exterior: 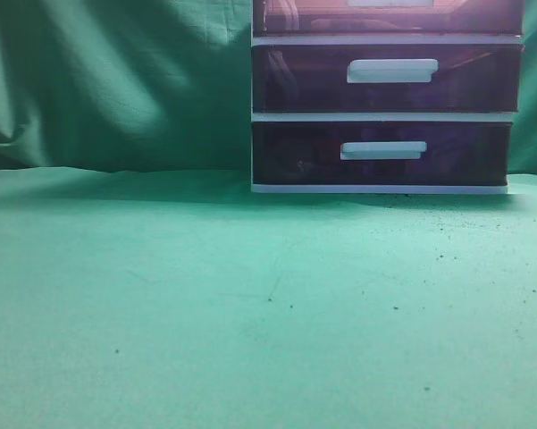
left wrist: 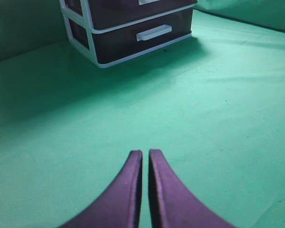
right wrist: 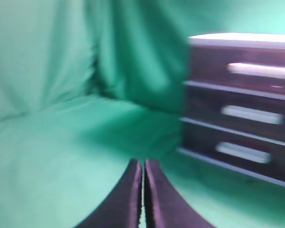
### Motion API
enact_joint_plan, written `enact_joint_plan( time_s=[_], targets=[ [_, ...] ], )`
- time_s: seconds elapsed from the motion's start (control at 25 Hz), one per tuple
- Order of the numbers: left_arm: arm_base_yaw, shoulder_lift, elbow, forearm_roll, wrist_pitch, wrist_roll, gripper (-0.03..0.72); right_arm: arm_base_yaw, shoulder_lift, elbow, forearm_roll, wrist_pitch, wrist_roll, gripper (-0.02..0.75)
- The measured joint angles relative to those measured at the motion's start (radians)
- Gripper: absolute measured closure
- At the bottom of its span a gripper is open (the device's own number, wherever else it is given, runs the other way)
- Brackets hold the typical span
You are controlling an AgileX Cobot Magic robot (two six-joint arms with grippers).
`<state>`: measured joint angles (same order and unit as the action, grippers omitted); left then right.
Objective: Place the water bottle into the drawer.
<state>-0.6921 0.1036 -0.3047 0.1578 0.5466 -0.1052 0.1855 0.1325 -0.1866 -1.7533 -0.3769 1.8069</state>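
At the counter's far edge, right of middle, your white-framed unit point(exterior: 384, 116) stands with all fronts shut.
Only your right wrist view shows the top drawer's full height; exterior crops it, left wrist shows just the lower two. Left gripper point(left wrist: 145, 159) and right gripper point(right wrist: 142, 166) fingers pressed together, holding nothing. Water bottle appears in no view, and no arm in the exterior.

I count three translucent dark purple plastic drawers point(right wrist: 239, 114) in one white-framed unit point(right wrist: 237, 40), three white bar handles point(right wrist: 252, 115), and my two purple grippers point(left wrist: 144, 154).
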Motion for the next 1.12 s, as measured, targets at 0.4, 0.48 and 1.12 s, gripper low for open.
enact_joint_plan(
  time_s=[0.4,0.48,1.12],
  targets=[
    [0.0,0.0,0.0,0.0,0.0,0.0,0.688,0.0,0.0,0.013,0.343,0.512,-0.136,0.738],
    [0.0,0.0,0.0,0.0,0.0,0.0,0.688,0.0,0.0,0.015,0.562,0.554,-0.469,0.738],
    [0.0,0.0,0.0,0.002,0.004,0.0,0.688,-0.075,-0.142,0.149,1.568,0.794,-1.667,0.738]
  ],
)
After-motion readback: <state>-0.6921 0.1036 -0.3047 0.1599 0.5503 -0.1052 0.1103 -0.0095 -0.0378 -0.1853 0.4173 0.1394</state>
